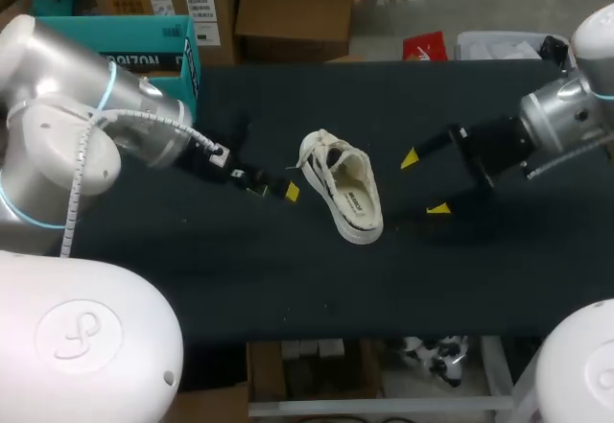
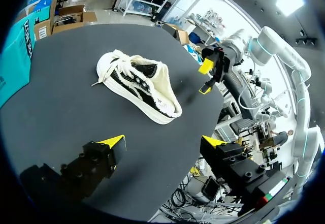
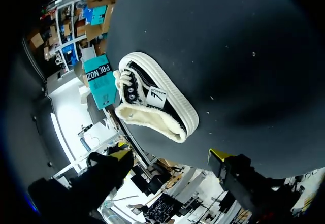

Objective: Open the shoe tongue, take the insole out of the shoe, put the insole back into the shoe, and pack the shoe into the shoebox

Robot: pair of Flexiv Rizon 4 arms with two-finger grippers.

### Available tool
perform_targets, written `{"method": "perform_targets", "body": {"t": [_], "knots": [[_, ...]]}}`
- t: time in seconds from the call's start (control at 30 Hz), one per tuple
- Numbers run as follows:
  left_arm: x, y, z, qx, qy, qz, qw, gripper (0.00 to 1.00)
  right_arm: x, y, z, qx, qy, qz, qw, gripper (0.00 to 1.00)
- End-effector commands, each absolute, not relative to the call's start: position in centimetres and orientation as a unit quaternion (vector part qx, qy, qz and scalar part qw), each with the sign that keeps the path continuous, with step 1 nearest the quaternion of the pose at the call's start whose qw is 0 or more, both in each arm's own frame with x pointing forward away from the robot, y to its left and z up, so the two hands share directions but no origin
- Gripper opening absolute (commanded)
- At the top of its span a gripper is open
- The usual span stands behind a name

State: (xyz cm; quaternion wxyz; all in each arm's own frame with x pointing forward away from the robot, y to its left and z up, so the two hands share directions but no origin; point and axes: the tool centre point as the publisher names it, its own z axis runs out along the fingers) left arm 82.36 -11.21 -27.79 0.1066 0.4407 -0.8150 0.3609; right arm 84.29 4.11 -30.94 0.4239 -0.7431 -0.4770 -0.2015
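Observation:
A cream and black sneaker (image 1: 343, 188) with fleecy lining and loose white laces lies in the middle of the dark table (image 1: 192, 279), its opening facing up. My left gripper (image 1: 276, 190) is open just left of the shoe's toe, holding nothing. My right gripper (image 1: 424, 184) is open just right of the shoe, its fingers clear of it. In the left wrist view the shoe (image 2: 139, 84) lies ahead of the open left gripper (image 2: 163, 142), with the right gripper (image 2: 205, 77) beyond it. In the right wrist view the shoe (image 3: 157, 99) lies ahead of the right gripper (image 3: 170, 155). The teal shoebox (image 1: 144, 44) stands at the far left.
The teal shoebox (image 2: 15, 56) sits at the table's far left corner, behind my left arm. Bare table lies in front of the shoe and to its far side. The table's front edge (image 1: 384, 335) is well below the shoe.

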Motion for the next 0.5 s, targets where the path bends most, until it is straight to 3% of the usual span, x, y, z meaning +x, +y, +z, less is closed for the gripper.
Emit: {"method": "perform_targets", "body": {"t": [0.03, 0.23, 0.5], "knots": [[82.4, -12.1, -27.6, 0.449, -0.819, 0.345, 0.094, 1.0, 84.6, 3.6, -30.2, -0.725, -0.492, -0.146, 0.46, 1.0], [82.4, -12.1, -27.6, 0.449, -0.819, 0.345, 0.094, 1.0, 84.6, 3.6, -30.2, -0.725, -0.492, -0.146, 0.46, 1.0], [83.7, -15.6, -29.3, 0.598, -0.733, 0.313, 0.079, 1.0, 84.0, 2.2, -29.7, -0.68, -0.591, -0.16, 0.403, 1.0]]}}
